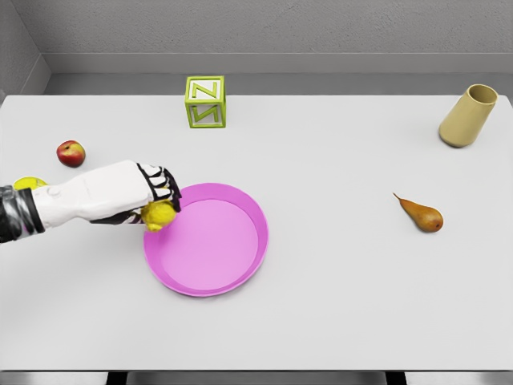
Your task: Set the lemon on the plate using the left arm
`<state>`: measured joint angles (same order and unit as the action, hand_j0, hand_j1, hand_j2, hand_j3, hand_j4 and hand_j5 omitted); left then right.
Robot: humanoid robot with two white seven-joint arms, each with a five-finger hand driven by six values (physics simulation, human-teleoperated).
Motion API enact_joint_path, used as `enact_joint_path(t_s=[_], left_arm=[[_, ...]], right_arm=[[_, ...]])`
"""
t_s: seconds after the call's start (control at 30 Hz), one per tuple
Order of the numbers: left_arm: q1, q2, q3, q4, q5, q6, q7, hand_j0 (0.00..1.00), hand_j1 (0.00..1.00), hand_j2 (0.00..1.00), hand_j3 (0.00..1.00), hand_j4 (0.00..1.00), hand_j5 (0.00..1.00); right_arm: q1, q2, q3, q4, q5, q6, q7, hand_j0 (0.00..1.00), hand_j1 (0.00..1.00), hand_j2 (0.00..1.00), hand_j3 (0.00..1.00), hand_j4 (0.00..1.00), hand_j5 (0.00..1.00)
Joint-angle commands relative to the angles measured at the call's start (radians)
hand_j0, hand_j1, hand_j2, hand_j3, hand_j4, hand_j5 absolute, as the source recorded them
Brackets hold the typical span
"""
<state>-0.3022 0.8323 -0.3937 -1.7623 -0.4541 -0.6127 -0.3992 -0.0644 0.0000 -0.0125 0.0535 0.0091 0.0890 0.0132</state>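
Reaching in from the left edge, the left arm is holding its left hand [152, 196] at the left rim of the pink plate [240, 269], and the fingers [164, 186] are curling down around the lemon [159, 216], gripping it. The lemon is sitting under the fingertips right at the plate's left rim, partly overlapping the rim as seen from the head view; whether it is touching the plate or hanging just above it cannot be told. The plate is lying flat on the white bench [321, 321], and its pink floor is showing nothing resting inside it, with the lemon only at its edge. Left of the plate, behind the forearm, a second yellow fruit [29, 184] is peeking out, mostly hidden by the arm. Farther left and behind the plate, a red apple [70, 152] is lying on the bench, well apart from the plate. Directly behind the plate, toward the far edge, a green letter block [205, 102] is standing upright. Right of the plate, well apart, a brown pear [422, 215] is lying on its side with its stem pointing toward the plate. Far right and behind the plate, a tan cup [467, 116] is leaning, its open mouth facing up and right; its inside is too dark to make out.
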Motion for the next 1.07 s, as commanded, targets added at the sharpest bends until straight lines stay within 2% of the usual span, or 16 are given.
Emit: enact_joint_path(t_s=[0.0, 0.13, 0.23, 0.27, 0.33, 0.37, 0.4, 0.6, 0.67, 0.7, 0.8, 0.93, 1.03], left_arm=[[-0.003, -0.030, -0.031, 0.000, -0.003, 0.002, 0.000, 0.45, 0.45, 0.45, 0.45, 0.45, 0.45], [-0.029, -0.085, -0.076, 0.000, -0.026, 0.002, -0.001, 0.45, 0.45, 0.45, 0.45, 0.45, 0.45], [-0.049, -0.088, -0.097, 0.000, -0.028, 0.002, -0.003, 0.45, 0.45, 0.45, 0.45, 0.45, 0.45], [-0.051, -0.090, -0.097, 0.000, -0.028, 0.002, -0.001, 0.49, 0.49, 0.49, 0.49, 0.49, 0.49], [-0.048, -0.090, -0.097, 0.000, -0.026, 0.002, 0.011, 0.85, 0.85, 0.85, 0.85, 0.85, 0.85], [-0.048, -0.090, -0.097, 0.000, -0.028, 0.002, 0.013, 0.96, 0.96, 0.96, 0.96, 0.96, 0.96], [-0.049, -0.088, -0.096, 0.000, -0.026, 0.002, 0.014, 1.00, 1.00, 1.00, 1.00, 1.00, 1.00], [-0.066, -0.073, -0.091, 0.000, -0.014, 0.002, 0.014, 1.00, 1.00, 1.00, 1.00, 1.00, 1.00], [-0.067, -0.006, -0.082, 0.000, 0.017, 0.002, 0.014, 1.00, 1.00, 1.00, 1.00, 1.00, 1.00], [-0.077, 0.056, -0.082, 0.000, 0.055, 0.002, 0.013, 1.00, 1.00, 1.00, 1.00, 1.00, 1.00], [-0.083, 0.215, -0.085, 0.003, 0.074, 0.002, 0.003, 1.00, 1.00, 1.00, 1.00, 1.00, 1.00], [-0.074, 0.295, -0.086, 0.015, 0.087, 0.002, 0.003, 1.00, 1.00, 1.00, 1.00, 1.00, 1.00], [-0.077, 0.300, -0.086, 0.044, 0.083, 0.002, 0.003, 1.00, 1.00, 1.00, 1.00, 1.00, 1.00]], right_arm=[[0.000, 0.000, 0.000, 0.000, 0.000, 0.000, 0.001, 1.00, 1.00, 1.00, 1.00, 1.00, 1.00], [0.000, 0.000, 0.000, 0.000, 0.000, 0.000, 0.001, 1.00, 1.00, 1.00, 1.00, 1.00, 1.00], [0.000, 0.000, 0.000, 0.000, 0.000, 0.000, -0.001, 1.00, 1.00, 1.00, 1.00, 1.00, 1.00], [0.000, 0.000, 0.000, 0.000, 0.000, 0.000, -0.001, 1.00, 1.00, 1.00, 1.00, 1.00, 1.00], [0.000, 0.000, 0.000, 0.000, 0.000, 0.000, 0.001, 1.00, 1.00, 1.00, 1.00, 1.00, 1.00], [0.000, 0.000, 0.000, 0.000, 0.000, 0.000, 0.001, 1.00, 1.00, 1.00, 1.00, 1.00, 1.00], [0.000, 0.000, 0.000, 0.000, 0.000, 0.000, 0.001, 1.00, 1.00, 1.00, 1.00, 1.00, 1.00], [0.000, 0.000, 0.000, 0.000, 0.000, 0.000, 0.001, 1.00, 1.00, 1.00, 1.00, 1.00, 1.00], [0.000, 0.000, 0.000, 0.000, 0.000, 0.000, 0.001, 1.00, 1.00, 1.00, 1.00, 1.00, 1.00], [0.000, 0.000, 0.000, 0.000, 0.000, 0.000, 0.001, 1.00, 1.00, 1.00, 1.00, 1.00, 1.00], [0.000, 0.000, 0.000, 0.000, 0.000, 0.000, 0.001, 1.00, 1.00, 1.00, 1.00, 1.00, 1.00], [0.000, 0.000, 0.000, 0.000, 0.000, 0.000, 0.001, 1.00, 1.00, 1.00, 1.00, 1.00, 1.00], [0.000, 0.000, 0.000, 0.000, 0.000, 0.000, 0.001, 1.00, 1.00, 1.00, 1.00, 1.00, 1.00]])
